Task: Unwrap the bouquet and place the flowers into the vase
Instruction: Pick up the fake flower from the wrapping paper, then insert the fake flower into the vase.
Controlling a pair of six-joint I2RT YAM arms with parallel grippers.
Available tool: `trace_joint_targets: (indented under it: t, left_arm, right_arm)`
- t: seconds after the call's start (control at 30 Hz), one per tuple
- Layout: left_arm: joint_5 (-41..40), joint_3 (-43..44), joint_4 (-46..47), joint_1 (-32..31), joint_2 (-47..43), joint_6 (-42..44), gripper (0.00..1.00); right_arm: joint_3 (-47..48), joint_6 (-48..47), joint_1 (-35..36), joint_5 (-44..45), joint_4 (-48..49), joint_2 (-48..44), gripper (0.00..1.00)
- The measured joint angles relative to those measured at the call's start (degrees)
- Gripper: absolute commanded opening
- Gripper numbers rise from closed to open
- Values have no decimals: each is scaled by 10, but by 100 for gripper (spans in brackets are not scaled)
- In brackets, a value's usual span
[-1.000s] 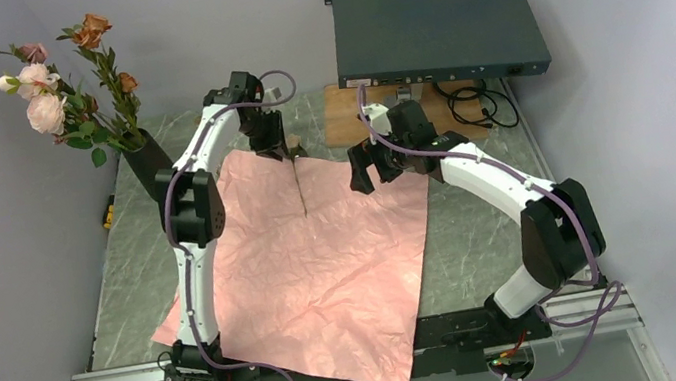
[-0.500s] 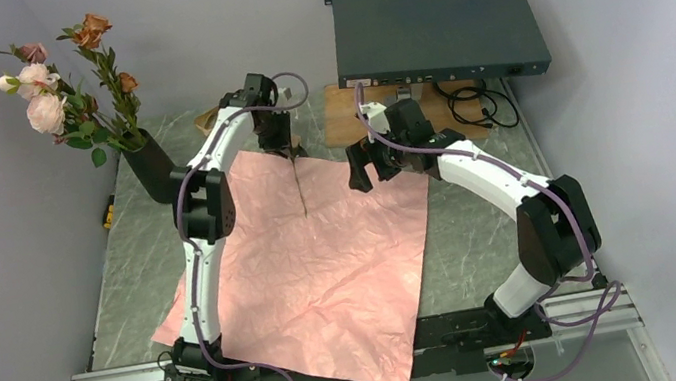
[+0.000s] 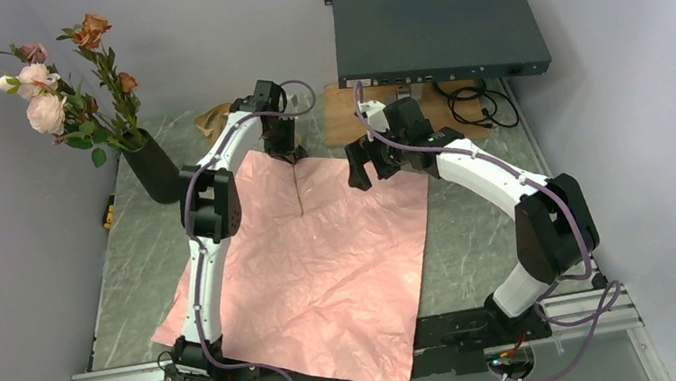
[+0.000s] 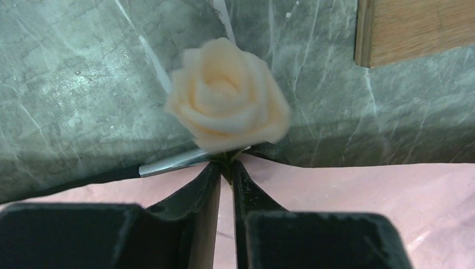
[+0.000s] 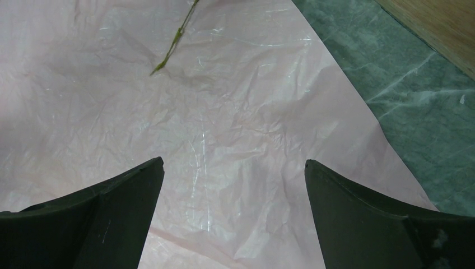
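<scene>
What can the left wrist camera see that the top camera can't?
Only the left wrist view: the bloom of the cream rose, with the left gripper pinching the stem right under it. Only the top view: the vase holding the other flowers, the open right gripper and the grey box. Both: the pink paper and the green table.

The left gripper (image 4: 226, 170) has moved down, its jaws narrowing around the stem of the cream rose (image 4: 227, 106).

Blurred cream rose (image 4: 227, 95), its stem mostly hidden between the tips of the left pincer (image 4: 227, 167)
</scene>
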Motion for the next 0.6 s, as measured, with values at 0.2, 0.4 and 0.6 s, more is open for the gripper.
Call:
trace_joint_targets:
  t: [0.2, 0.4, 0.6]
  left_arm:
    - [-5, 0, 0, 0, 3, 0, 0]
    - [-10, 0, -2, 0, 2, 1, 0]
    - [-18, -49, 24, 11, -54, 20, 0]
  right_arm:
    - [0, 0, 0, 0, 0, 0, 100]
    - [0, 3, 0, -1, 2, 2, 100]
    - [0, 3, 0, -3, 8, 5, 100]
